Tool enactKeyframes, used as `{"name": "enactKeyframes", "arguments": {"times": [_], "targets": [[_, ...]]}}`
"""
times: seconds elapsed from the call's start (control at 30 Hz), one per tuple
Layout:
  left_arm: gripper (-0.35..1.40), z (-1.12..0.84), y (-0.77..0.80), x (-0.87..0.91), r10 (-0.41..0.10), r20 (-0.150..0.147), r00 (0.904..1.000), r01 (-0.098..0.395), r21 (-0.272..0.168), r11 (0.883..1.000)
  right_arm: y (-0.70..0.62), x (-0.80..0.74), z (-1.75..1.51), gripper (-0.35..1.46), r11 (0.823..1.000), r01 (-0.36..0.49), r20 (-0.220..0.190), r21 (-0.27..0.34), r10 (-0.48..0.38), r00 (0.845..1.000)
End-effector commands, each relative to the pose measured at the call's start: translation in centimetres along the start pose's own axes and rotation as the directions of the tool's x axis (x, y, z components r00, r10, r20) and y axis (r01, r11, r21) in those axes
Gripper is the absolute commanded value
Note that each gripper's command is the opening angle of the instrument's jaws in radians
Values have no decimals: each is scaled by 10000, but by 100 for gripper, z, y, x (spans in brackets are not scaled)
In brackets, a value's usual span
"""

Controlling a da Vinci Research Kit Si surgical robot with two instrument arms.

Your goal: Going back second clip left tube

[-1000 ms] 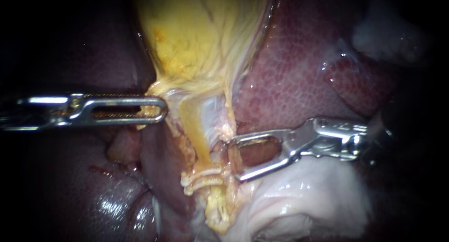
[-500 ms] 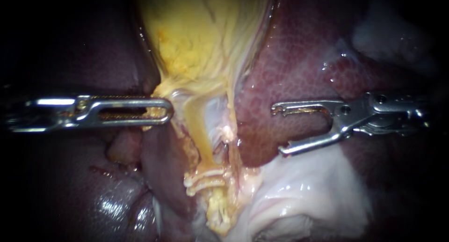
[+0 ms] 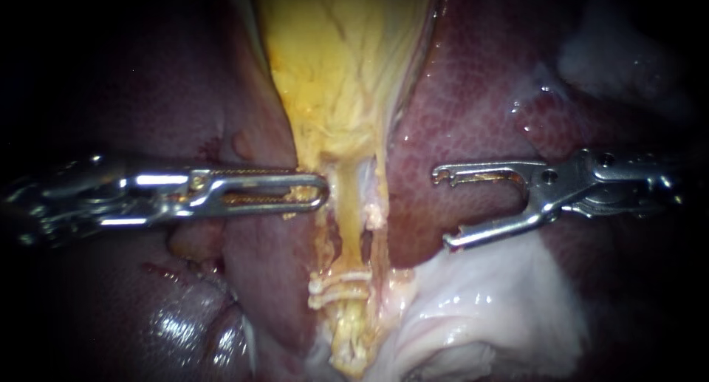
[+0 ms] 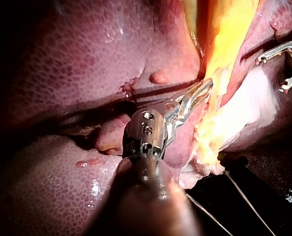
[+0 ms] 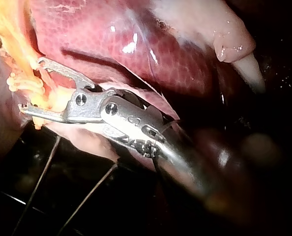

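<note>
The left instrument (image 3: 316, 194) pinches the gallbladder (image 3: 340, 72) at its narrow end. The right instrument (image 3: 442, 209), jaws apart and empty, hangs over the liver (image 3: 473, 108), right of the clipped tube (image 3: 351, 238).

— How does the left instrument (image 3: 317, 192) lie?
— Nearly level, with its shaft coming in from the left and its jaws laid together. They seem to nip the edge of the gallbladder (image 3: 347, 72), though the tip is partly hidden there.
— And the right instrument (image 3: 442, 208)?
— It comes in from the right, about level too. Its jaws stand apart with a clear gap and hold nothing.
</note>
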Motion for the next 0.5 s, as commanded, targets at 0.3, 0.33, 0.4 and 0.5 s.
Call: {"name": "enactKeyframes", "arguments": {"times": [0.3,0.33,0.4,0.5], "targets": [[-35,3,5,3,-26,-33,10000,26,-13,10000,-2,1,-1,60,10000,-9,0,2,9,10000],[-35,3,5,3,-26,-33,10000,26,-13,10000,-2,1,-1,60,10000,-10,0,4,10,10000],[-35,3,5,3,-26,-33,10000,26,-13,10000,-3,2,-1,60,10000,-11,-1,5,11,10000],[-35,4,5,2,-26,-32,10000,26,-14,10000,-4,3,-1,60,10000,-12,-2,36,12,10000]]}}
